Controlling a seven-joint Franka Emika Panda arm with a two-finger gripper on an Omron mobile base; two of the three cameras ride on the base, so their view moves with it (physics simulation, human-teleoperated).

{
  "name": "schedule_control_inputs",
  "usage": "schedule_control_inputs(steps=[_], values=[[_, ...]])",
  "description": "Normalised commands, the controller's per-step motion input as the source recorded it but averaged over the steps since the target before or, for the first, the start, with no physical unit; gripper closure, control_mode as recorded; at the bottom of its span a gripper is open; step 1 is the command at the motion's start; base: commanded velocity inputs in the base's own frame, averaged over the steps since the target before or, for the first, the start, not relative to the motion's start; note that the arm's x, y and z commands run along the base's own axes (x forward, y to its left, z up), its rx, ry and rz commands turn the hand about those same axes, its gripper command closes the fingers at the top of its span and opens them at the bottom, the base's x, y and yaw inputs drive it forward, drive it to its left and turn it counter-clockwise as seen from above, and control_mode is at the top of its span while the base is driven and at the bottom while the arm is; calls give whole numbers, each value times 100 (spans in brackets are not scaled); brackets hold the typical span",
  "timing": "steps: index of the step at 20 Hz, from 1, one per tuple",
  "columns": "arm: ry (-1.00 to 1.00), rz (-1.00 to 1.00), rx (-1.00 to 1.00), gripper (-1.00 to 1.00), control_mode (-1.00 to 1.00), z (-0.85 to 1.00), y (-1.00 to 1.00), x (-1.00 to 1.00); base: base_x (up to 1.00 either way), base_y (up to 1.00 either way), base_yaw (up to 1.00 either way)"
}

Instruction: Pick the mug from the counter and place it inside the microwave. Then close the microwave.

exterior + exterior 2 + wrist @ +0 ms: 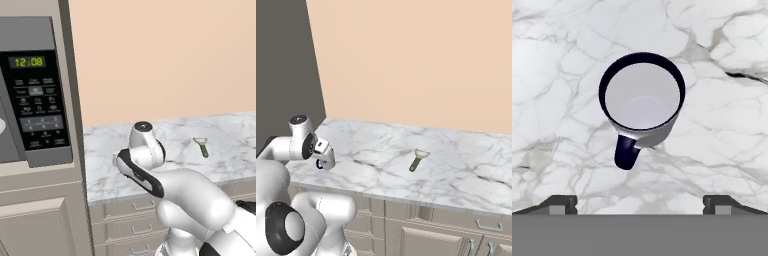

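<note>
White grey-veined marble counter: upright silver-grey mug, dark blue handle, near its left edge. Gripper hangs above, fingers spread wide. Approach step; next, descend and pinch the rim.

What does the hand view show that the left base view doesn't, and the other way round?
The hand view looks straight down on the mug, upright on the marble, its dark blue handle toward the open tool, whose two tips stand wide apart and clear of it. The left base view takes in the microwave with its button panel and green clock reading 12:08, a green peeler lying on the counter, the drawers below and the robot's arm. Both views share the white marble counter with grey veins.
</note>
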Motion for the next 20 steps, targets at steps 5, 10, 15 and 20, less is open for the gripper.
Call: schedule_control_inputs(steps=[5, 10, 15, 20], values=[[-1, -12, 0, -100, -100, -8, 15, 5, 0, 0, 0], [0, -13, 0, -100, -100, -15, 18, 13, 0, 0, 0], [1, -4, 0, -100, -100, -14, 0, 21, 0, 0, 0], [4, 0, 0, -100, -100, -3, -1, 19, 0, 0, 0]])
